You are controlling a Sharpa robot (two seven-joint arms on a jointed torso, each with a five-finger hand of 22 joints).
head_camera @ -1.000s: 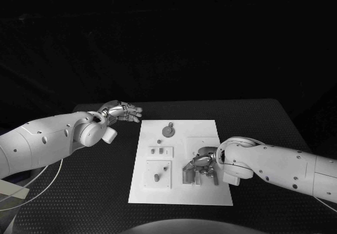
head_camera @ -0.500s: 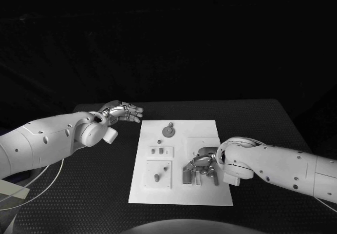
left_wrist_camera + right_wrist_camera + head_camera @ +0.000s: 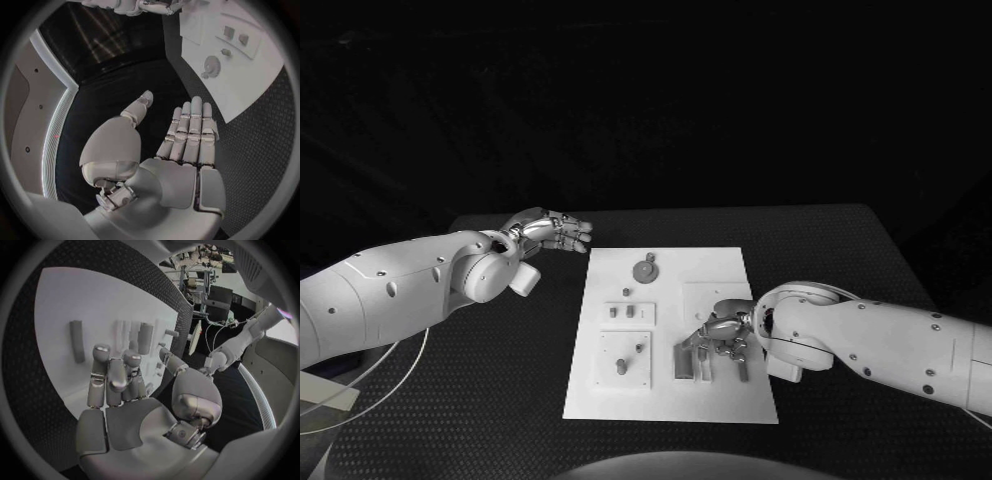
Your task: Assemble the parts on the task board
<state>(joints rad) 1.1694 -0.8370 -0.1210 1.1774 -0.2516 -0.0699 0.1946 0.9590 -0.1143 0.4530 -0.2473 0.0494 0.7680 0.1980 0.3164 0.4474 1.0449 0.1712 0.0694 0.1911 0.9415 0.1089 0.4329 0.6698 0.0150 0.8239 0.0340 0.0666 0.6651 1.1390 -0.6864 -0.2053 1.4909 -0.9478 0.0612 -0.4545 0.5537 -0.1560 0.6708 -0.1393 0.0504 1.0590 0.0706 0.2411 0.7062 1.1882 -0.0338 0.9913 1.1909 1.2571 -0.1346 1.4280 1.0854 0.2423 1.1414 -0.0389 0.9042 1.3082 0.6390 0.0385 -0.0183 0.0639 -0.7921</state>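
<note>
We find the task board (image 3: 678,340) lying at the middle of the black table (image 3: 848,250), and we can read no writing on it. A round part (image 3: 646,268) sits toward its 12 o'clock end, small parts (image 3: 630,311) around its middle. The right hand (image 3: 720,338) hovers over the board's 4 o'clock area, fingers curled above an upright bar-shaped part (image 3: 77,340), grasping nothing. At 10 o'clock off the board, the left hand (image 3: 548,230) floats released, fingers straight.
</note>
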